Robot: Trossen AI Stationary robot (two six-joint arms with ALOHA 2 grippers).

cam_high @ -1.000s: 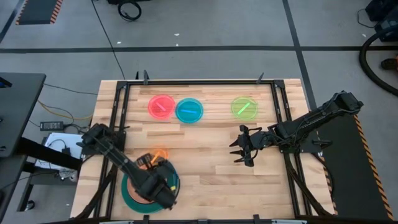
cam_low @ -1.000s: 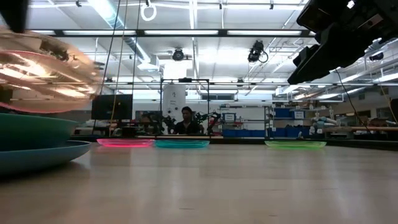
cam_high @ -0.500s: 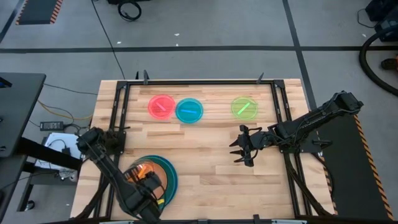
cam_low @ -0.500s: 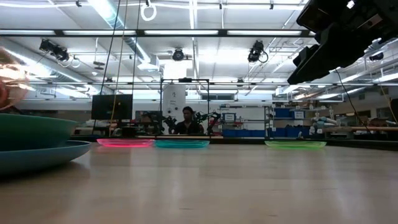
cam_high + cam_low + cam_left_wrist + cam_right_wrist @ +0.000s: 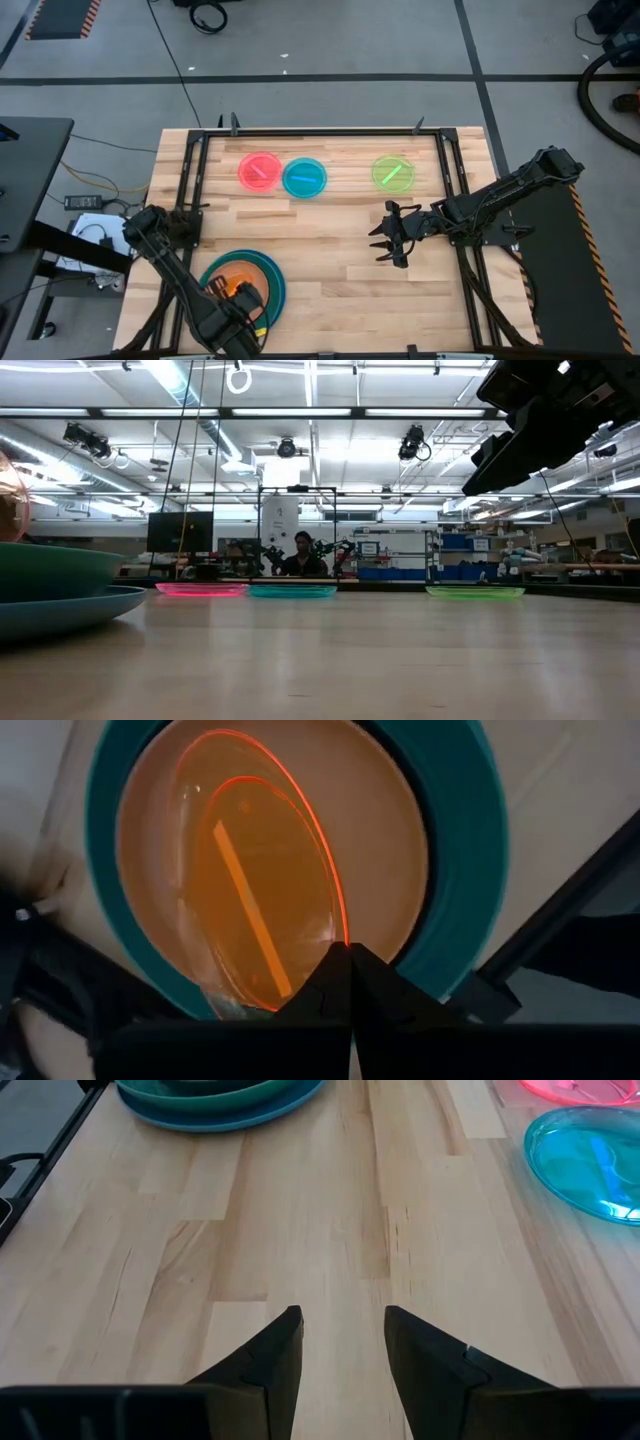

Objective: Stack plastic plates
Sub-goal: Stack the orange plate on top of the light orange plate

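Note:
The stack stands at the table's near left corner: a large blue plate at the bottom, teal plates on it, a terracotta plate on top. My left gripper is over the stack's near side, shut on the small translucent orange plate, which sits tilted over the terracotta one. Pink, cyan and lime green plates lie flat in a row near the far edge. My right gripper hovers open right of centre, touching nothing. My left gripper pinches the orange plate's rim between its two shut fingers, coming from the table's near side and pointing almost straight down. The plate is tilted above the terracotta plate; whether its far edge rests on the stack I cannot tell.
A dark metal frame runs along the table's far and side edges. Bare wood lies between the stack and my right gripper. A person sits far off in the room behind the table.
My left gripper drew back toward the near edge. The orange plate, which stood tilted high at the stack's far side, has moved in over the terracotta plate. My right arm kept still.

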